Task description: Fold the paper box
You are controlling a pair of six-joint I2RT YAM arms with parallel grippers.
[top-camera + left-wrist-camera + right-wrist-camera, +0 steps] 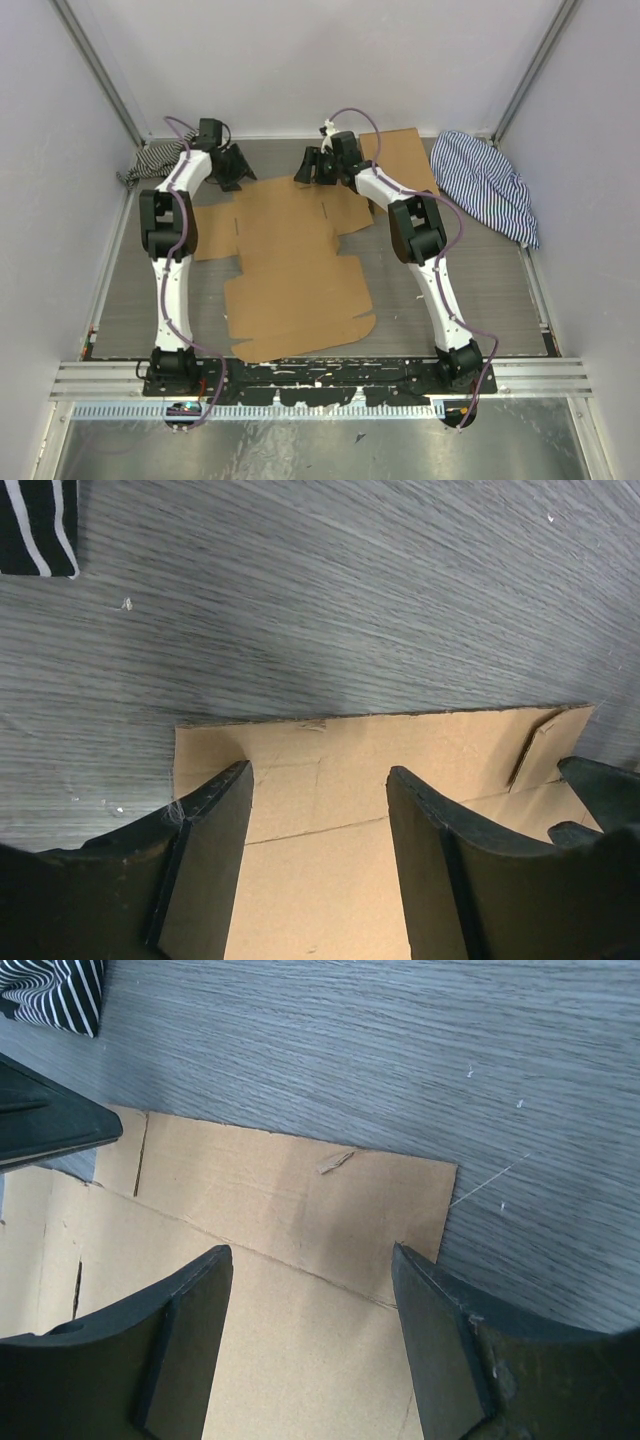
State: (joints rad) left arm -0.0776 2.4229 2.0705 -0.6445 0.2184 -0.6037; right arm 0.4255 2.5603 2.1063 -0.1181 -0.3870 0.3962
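Observation:
The paper box (290, 265) is a flat brown die-cut sheet with flaps and slits, spread on the grey table between the arms. Both grippers hover over its far edge, side by side. My left gripper (232, 166) is open, and the far flap (330, 745) with its crease shows between its fingers (215, 850). My right gripper (311, 165) is open above the flap's right corner (400, 1195), with nothing between its fingers (445, 1345). Each wrist view shows the tip of the other gripper at its side edge.
A striped cloth (145, 162) lies bunched at the back left, and another striped cloth (487, 185) at the back right. A smaller brown cardboard piece (402, 152) lies behind the right arm. White walls close in the table on three sides.

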